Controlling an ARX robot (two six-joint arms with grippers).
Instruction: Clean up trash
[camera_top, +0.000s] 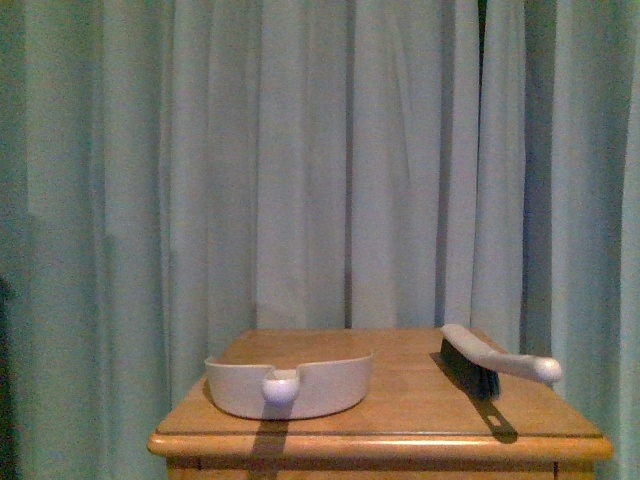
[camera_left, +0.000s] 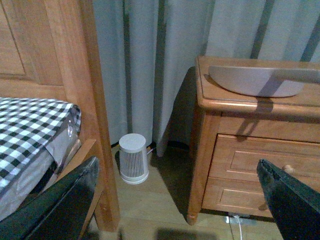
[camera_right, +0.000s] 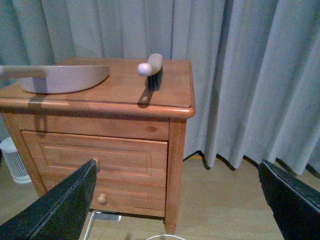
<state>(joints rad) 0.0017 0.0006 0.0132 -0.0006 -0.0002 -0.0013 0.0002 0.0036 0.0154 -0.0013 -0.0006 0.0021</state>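
The trash is out of view in every frame. On the wooden nightstand a white dustpan lies at the left, its handle toward me, and a white hand brush with dark bristles lies at the right. The dustpan and nightstand show in the left wrist view, and dustpan and brush in the right wrist view. My left gripper is open over the floor, nothing between its fingers. My right gripper is open too, low before the nightstand. Neither arm shows in the front view.
Grey-green curtains hang behind the nightstand. A wooden bed frame with a black-and-white checked cover stands left of it. A small white cylindrical appliance sits on the wooden floor between bed and nightstand. A white cable lies under the drawers.
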